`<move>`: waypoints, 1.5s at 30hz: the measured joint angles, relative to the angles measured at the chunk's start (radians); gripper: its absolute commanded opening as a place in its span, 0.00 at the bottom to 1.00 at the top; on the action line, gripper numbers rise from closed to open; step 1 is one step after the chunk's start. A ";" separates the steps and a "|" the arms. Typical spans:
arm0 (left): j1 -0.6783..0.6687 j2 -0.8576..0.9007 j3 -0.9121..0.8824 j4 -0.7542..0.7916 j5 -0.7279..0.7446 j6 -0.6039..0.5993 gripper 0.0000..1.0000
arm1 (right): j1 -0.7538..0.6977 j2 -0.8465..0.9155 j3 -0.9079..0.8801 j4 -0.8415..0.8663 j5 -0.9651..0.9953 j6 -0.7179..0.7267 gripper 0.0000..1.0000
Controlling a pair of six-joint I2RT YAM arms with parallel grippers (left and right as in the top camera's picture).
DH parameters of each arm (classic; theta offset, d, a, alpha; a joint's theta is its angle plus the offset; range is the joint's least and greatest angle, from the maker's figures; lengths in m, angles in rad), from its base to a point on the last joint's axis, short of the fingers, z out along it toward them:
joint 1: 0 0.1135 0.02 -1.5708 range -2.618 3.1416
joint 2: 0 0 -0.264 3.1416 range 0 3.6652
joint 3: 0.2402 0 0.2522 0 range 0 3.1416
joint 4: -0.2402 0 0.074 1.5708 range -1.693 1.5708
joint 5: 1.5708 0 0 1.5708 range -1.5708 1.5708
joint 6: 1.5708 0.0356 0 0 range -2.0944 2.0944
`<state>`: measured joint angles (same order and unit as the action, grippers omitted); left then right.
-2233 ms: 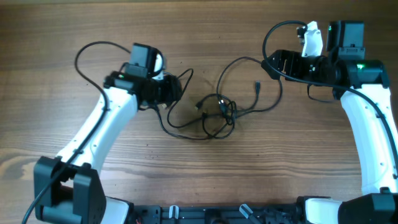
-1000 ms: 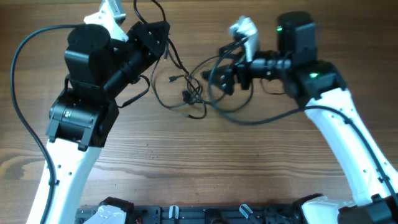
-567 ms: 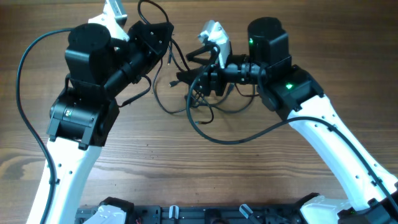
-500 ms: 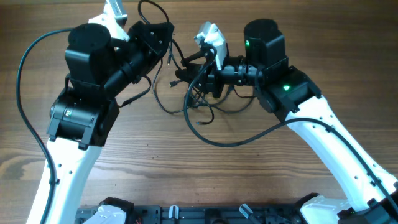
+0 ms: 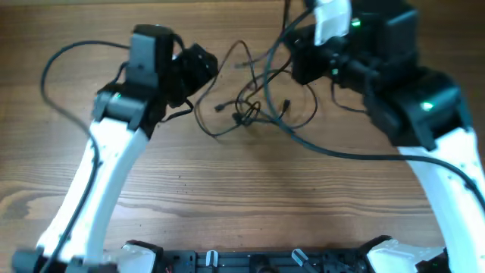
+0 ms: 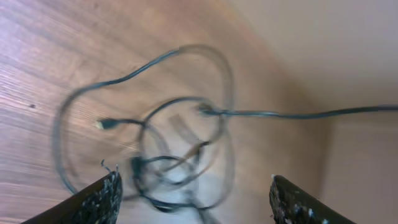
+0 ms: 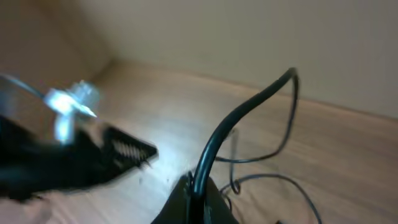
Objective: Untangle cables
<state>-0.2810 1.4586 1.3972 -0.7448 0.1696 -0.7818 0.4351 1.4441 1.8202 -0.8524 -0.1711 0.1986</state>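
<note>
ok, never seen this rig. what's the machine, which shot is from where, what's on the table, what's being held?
Two white-and-black robot arms work at a wooden table. One picture looks straight down from above; the other two come from a camera on each wrist.

On the table lies a tangle of thin black cables with small plug ends.

The left gripper stands open and empty over the tangle; only its two fingertips show at the picture's bottom edge.

The right gripper is shut on one cable, which rises from between its fingers. That view is blurred.

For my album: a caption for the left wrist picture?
Thin black cables looped on the brown wooden table, open left tool above.
</note>
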 measured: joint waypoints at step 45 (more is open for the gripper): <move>-0.222 0.669 0.000 0.135 0.397 0.576 0.33 | -0.480 0.155 0.007 0.830 -0.122 0.879 0.05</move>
<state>-0.5030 2.1277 1.3972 -0.6098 0.5667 -0.2062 -0.0448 1.5990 1.8275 -0.0219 -0.2928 1.0779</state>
